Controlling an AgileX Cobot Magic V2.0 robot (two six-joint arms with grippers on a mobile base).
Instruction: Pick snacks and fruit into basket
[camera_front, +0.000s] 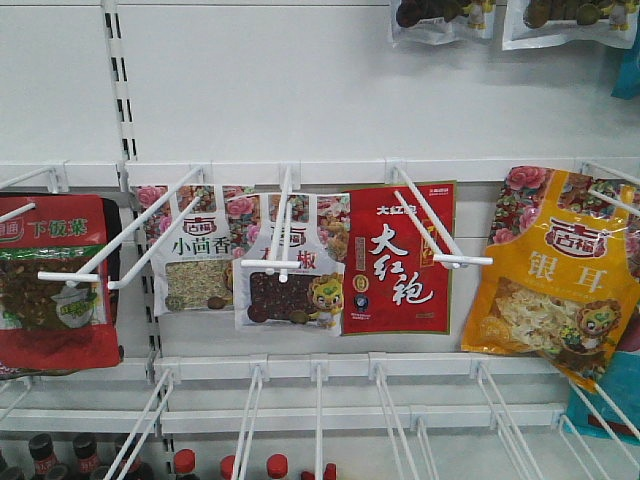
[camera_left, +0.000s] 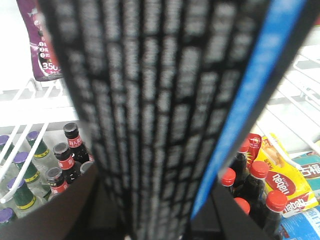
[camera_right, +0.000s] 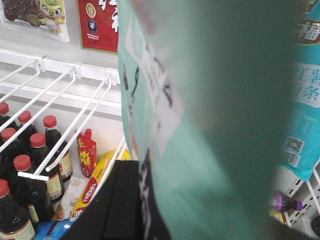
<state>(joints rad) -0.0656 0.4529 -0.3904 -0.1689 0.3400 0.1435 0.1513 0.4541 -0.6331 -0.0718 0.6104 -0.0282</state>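
Because the black pouch (camera_left: 150, 90) stands so close to the left wrist camera, we read its white print only as a blur, with a blue stripe down its right edge. It fills the middle of that view and hides most of the shelf behind it. Its lower end sits wedged between the dark fingers (camera_left: 60, 215) of the left gripper (camera_left: 157, 210), which clamp it from both sides.

In the right wrist view a teal pouch (camera_right: 215, 110) covers most of the frame in the same way, its label smeared. We see one dark finger (camera_right: 122, 200) of the right gripper (camera_right: 150, 220) against the pouch's left side. The other is hidden behind the pouch, so we cannot tell whether that gripper is closed on it.

Neither arm shows in the front view. There the other snacks hang on white wire hooks (camera_front: 440, 235) against the back wall: two red pouches (camera_front: 398, 260), a yellow pouch (camera_front: 555, 280) hanging tilted, and two white pouches (camera_front: 195, 262) overlapping each other. More packs (camera_front: 445, 20) are cut off by the top edge. Red-capped bottles (camera_right: 30, 165) stand below the lower hooks, partly cropped.
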